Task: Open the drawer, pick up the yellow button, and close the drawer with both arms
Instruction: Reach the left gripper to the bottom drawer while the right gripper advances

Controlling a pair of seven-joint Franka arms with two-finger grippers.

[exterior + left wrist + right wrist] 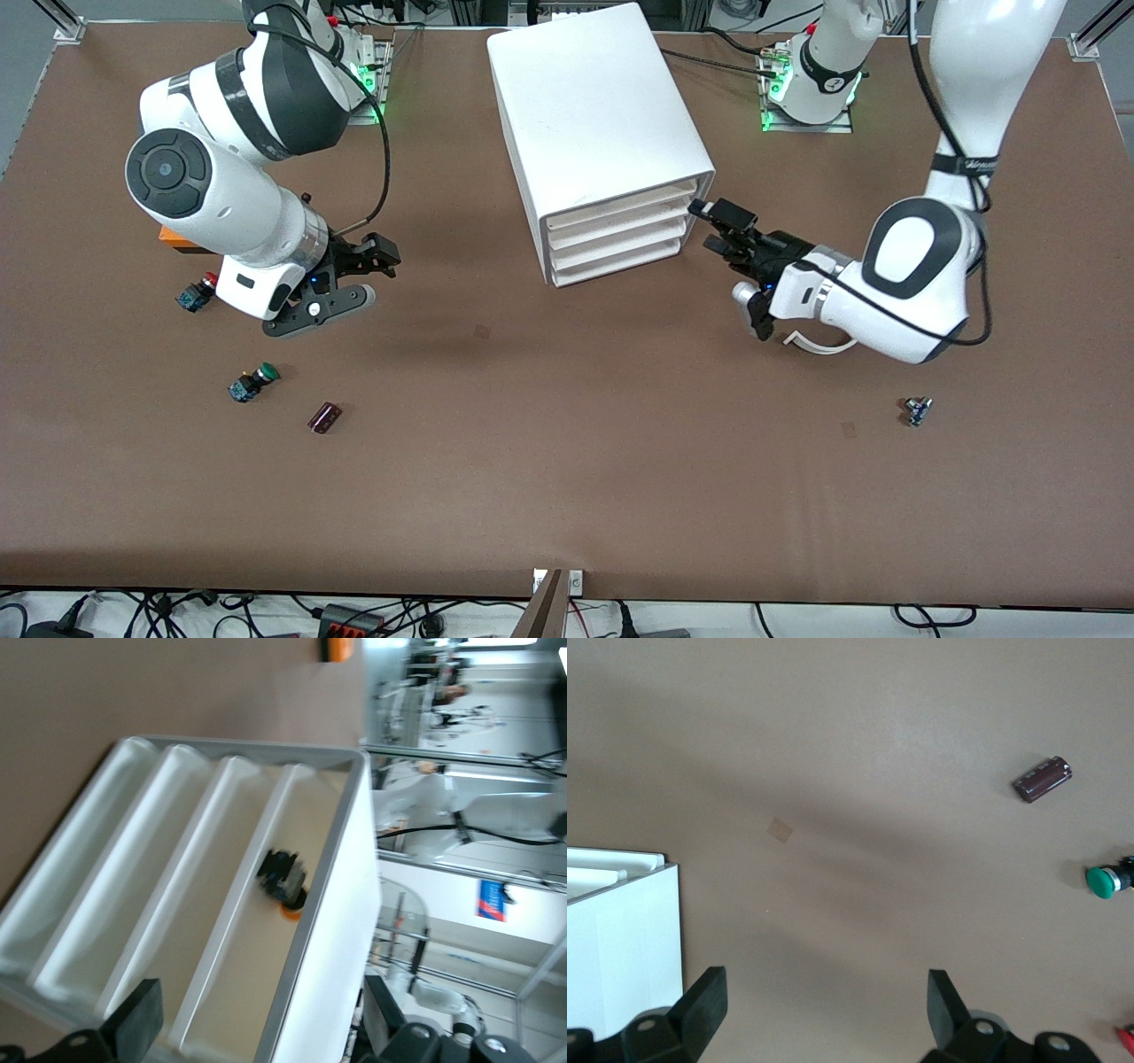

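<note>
At the top centre of the front view, a white drawer cabinet (602,115) stands on the brown table (567,496), its stacked drawer fronts facing the lower part of the frame. The left gripper (731,261) hovers just beside those fronts with its claw spread wide and empty. In the left wrist view, near the middle of the frame, the button (285,881) lies inside the top drawer (292,930); its orange cap shows against a dark body. That drawer appears still pushed in, though its pale floor is visible.

The right gripper (368,279) waits over bare table, mid-height in the front view toward the right arm's end, its claw also wide open and holding nothing. Lower in the frame near it lie a red-capped button (197,292), a green-capped button (254,381) and a dark cylinder (324,416).

Judging by this, not even the opening seems done. Reaching in, gripping the button, lifting it out and closing the drawer all remain.
</note>
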